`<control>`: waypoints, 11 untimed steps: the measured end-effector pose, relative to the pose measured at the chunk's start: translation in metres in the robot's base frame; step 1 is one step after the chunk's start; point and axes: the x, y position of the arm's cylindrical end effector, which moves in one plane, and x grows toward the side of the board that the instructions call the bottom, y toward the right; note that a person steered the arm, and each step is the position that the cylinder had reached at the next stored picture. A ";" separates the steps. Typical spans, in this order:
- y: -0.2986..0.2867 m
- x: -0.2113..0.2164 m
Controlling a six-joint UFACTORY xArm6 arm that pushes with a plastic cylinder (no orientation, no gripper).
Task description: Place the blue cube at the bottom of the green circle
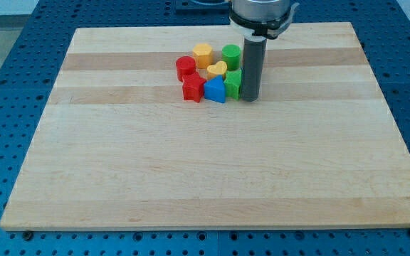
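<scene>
Blue cube (216,90), the piece you must move, sits at the bottom edge of a tight cluster near the top centre of the wooden worktop (191,171). Touching it on the view's left is a red block (193,89); on its right is a second green block (233,82), partly hidden by the rod. Above lie a yellow heart (217,70), a red cylinder (185,67), a yellow hexagonal block (203,54) and the green circle (231,55), your reference piece, at the cluster's upper right. Your end effector is a plain rod with nothing to open or close; my tip (250,99) rests on the worktop just right of the second green block, near the blue cube but apart from it. Judged from this, the cube is already lower than the circle yet offset leftward, with a block between them. No containers appear.
</scene>
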 end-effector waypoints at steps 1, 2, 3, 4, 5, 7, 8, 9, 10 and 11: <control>0.004 0.000; 0.004 0.000; 0.011 0.000; 0.038 -0.001; 0.051 -0.017; 0.020 -0.038; 0.005 -0.038; -0.006 -0.038; -0.009 -0.040; -0.015 -0.048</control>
